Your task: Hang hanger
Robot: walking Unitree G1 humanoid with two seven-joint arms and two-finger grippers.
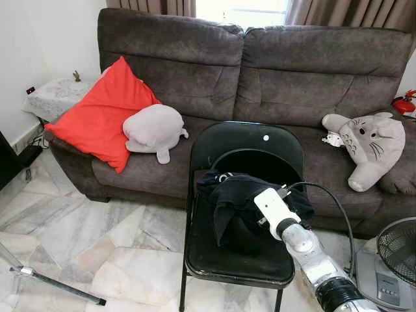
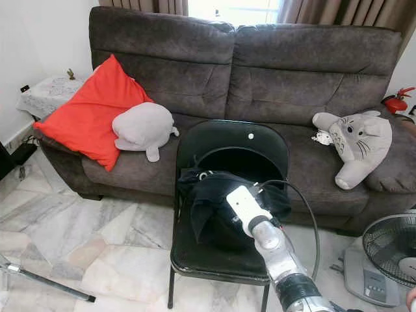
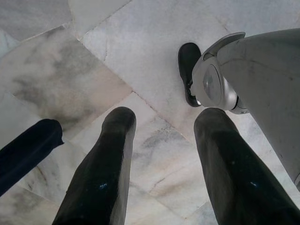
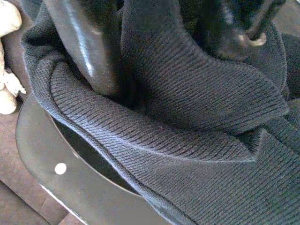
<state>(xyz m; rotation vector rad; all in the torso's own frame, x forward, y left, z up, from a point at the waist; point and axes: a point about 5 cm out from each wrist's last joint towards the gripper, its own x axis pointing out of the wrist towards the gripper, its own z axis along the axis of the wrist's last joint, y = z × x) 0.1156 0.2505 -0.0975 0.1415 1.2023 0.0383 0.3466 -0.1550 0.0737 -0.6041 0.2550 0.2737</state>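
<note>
On a black folding chair (image 1: pixel 242 195) before a dark brown sofa (image 1: pixel 260 71), the right gripper (image 4: pixel 164 42) presses into a heap of dark knitted garment (image 1: pixel 244 205), its two fingers (image 4: pixel 86 44) spread with a fold of the knit bunched between them. Any hanger is hard to make out; a small metal loop (image 1: pixel 224 177) shows at the heap's upper edge, the rest buried in cloth. Down by the marble floor (image 3: pixel 140 56), the left gripper (image 3: pixel 161 159) hangs idle, fingers apart and holding nothing. A red cushion (image 1: pixel 101 117), grey plush (image 1: pixel 155 130) and cat-like plush (image 1: pixel 367 146) lie on the sofa; a fan (image 1: pixel 396 250) is cut off at the frame's edge.
</note>
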